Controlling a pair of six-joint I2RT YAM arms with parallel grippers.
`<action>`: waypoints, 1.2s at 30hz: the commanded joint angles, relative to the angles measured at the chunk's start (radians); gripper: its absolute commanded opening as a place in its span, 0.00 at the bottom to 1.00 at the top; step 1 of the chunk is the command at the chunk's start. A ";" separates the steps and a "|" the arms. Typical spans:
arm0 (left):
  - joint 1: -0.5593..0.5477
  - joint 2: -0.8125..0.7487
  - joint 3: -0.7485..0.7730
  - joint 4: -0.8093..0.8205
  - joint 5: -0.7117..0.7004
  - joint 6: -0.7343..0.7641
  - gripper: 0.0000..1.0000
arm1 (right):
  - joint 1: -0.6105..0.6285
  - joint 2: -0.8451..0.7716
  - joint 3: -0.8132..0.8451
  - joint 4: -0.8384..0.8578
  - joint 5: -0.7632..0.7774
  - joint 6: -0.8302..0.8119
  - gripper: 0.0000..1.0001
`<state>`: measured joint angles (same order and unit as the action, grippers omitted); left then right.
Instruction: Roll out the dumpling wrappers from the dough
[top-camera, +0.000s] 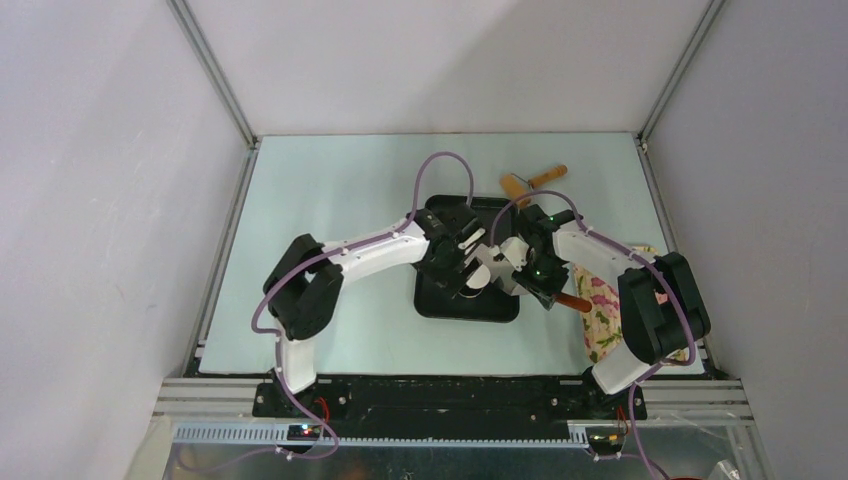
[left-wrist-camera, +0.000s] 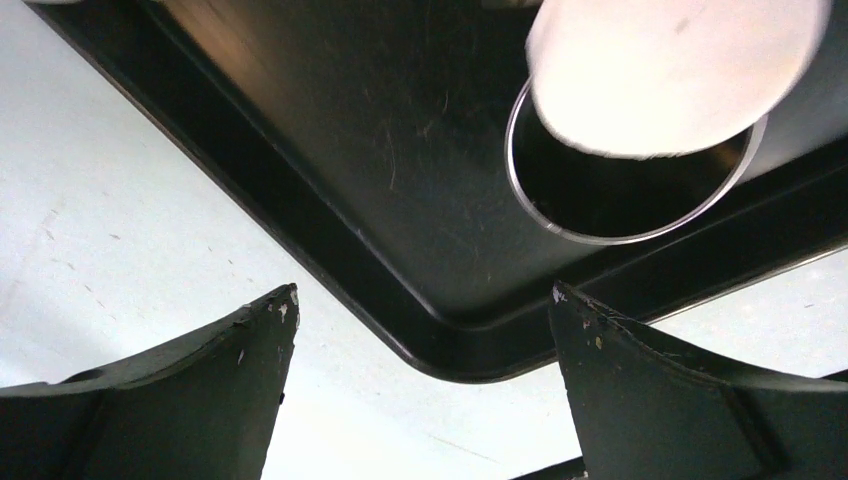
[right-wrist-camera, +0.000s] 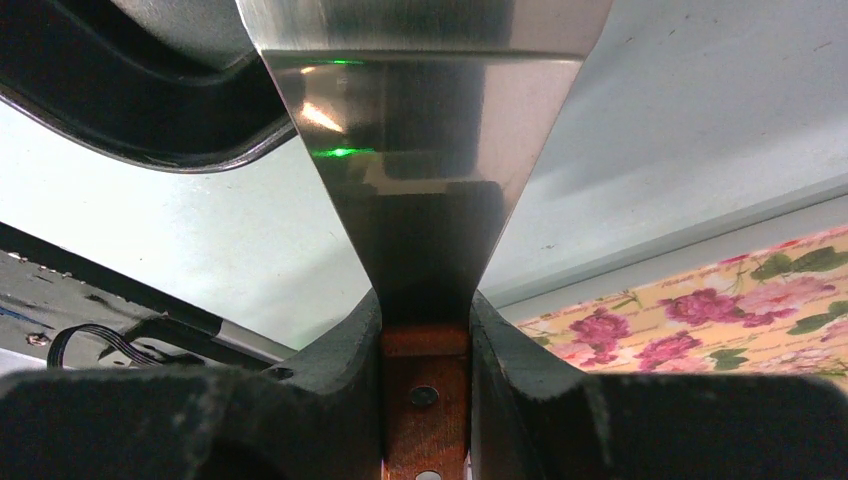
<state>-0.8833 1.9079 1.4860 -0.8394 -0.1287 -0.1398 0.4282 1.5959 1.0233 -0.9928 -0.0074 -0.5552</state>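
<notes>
While the desk (top-camera: 330, 180) carries the black tray (top-camera: 440, 305), my left end effector (left-wrist-camera: 422, 292) hangs wide open over a tray corner. My right end effector (right-wrist-camera: 425, 320) squeezes the spatula (right-wrist-camera: 430, 150) handle. I see the flat white dough (left-wrist-camera: 680, 70), which covers part of the steel cup (left-wrist-camera: 610, 195) rim. Next I must slide under it gently. Only the left wrist view shows the dough clearly, and only the right shows my grip.

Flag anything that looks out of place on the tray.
The flattened dough overlaps the rim of the round steel cup on the black tray rather than lying clear of it. Whether it rests on the rim cannot be told.
</notes>
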 joint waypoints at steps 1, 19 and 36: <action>-0.004 -0.029 -0.056 0.034 -0.016 0.011 0.98 | 0.000 0.012 0.004 0.000 0.007 0.003 0.00; 0.028 -0.274 -0.164 0.227 0.426 0.772 0.89 | -0.045 0.000 0.010 0.002 -0.083 -0.017 0.00; -0.112 -0.258 -0.316 0.283 0.346 1.196 0.55 | -0.044 0.002 0.010 -0.004 -0.103 -0.001 0.00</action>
<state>-1.0008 1.6821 1.1522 -0.6216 0.2157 0.9897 0.3836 1.5990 1.0233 -0.9825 -0.0780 -0.5571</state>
